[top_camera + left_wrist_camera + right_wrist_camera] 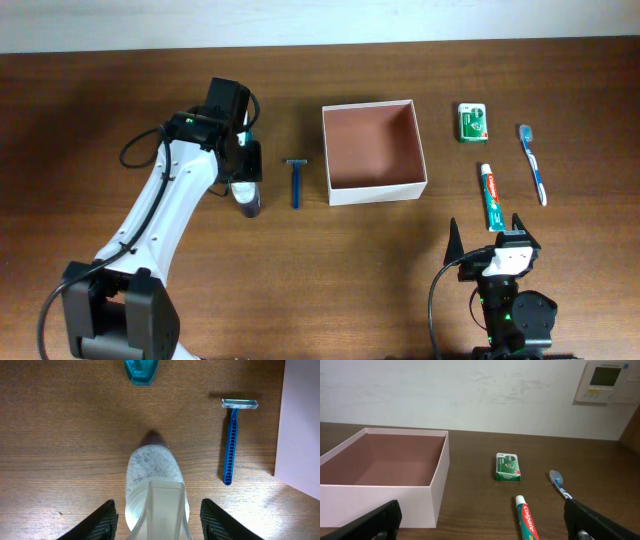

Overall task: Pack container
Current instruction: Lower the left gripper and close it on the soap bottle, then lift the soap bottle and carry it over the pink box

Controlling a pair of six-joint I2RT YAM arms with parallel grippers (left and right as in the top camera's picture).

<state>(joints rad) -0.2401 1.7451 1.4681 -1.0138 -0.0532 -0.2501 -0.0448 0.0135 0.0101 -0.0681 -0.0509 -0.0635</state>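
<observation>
Clear bottle stands between the spread left pincer — gaps either side, not gripped. Right pincer spread, holding nothing. Container sits empty mid-surface. Judged step: first pick — next, close squarely and lift.

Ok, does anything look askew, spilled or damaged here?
Nothing stands out. The container sits upright and empty; the bottle stands upright; razor, toothpaste, toothbrush and green packet lie flat and apart, intact, no spill.

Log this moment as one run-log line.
left gripper open, straddling clear bottle, not gripped | right gripper open, near toothpaste | container empty | razor, green packet, toothbrush on table
</observation>
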